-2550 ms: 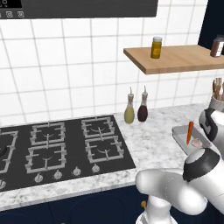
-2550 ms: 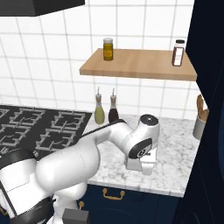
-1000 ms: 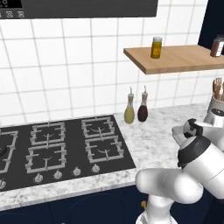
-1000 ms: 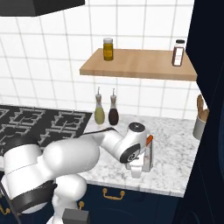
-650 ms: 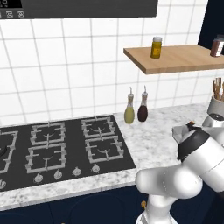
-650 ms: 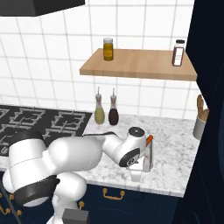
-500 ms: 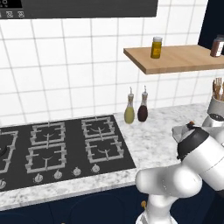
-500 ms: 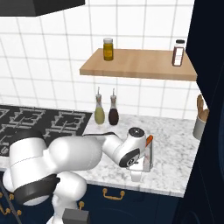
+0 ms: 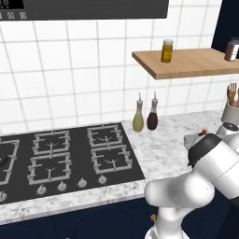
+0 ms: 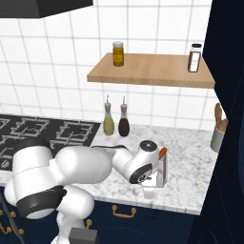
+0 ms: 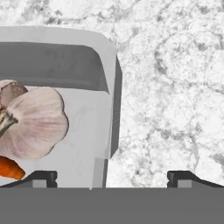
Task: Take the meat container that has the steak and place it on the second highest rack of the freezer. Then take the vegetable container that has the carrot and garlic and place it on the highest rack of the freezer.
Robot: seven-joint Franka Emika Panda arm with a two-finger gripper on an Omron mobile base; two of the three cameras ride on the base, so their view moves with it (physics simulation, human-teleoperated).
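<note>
The pincer point(image 11: 109, 177) stands wide apart and grasps nothing. In the hand view its two dark tips straddle one side wall of the vegetable container point(image 11: 94, 87): one tip sits over the tray's floor, the other over the bare marble tabletop point(image 11: 175, 87) just outside the wall. Whether either tip touches the wall cannot be told.

The tray rests flat on the tabletop. Inside it lies a pale garlic point(image 11: 30, 122) bulb, and the orange tip of the carrot point(image 11: 8, 168) shows beside the bulb, near the tips.

In the right base view the arm bends low over the near part of the tabletop point(image 10: 190, 157), with the hand pointing down and the pincer point(image 10: 151, 189) close to the near edge. The hand hides most of the tray; a bit of the carrot point(image 10: 163, 152) shows just beside the wrist. In the left base view the arm's elbow covers the tray at the right end of the tabletop point(image 9: 163, 149).

Further back, an olive bottle point(image 10: 108, 123) and a dark bottle point(image 10: 124, 124) stand side by side against the tiled wall. To their left lies the black stove point(image 9: 65, 156). A wooden shelf point(image 10: 152, 71) above carries a yellow jar point(image 10: 118, 53) and a brown jar point(image 10: 194, 57). A utensil pot point(image 10: 218, 136) stands at the far right.
</note>
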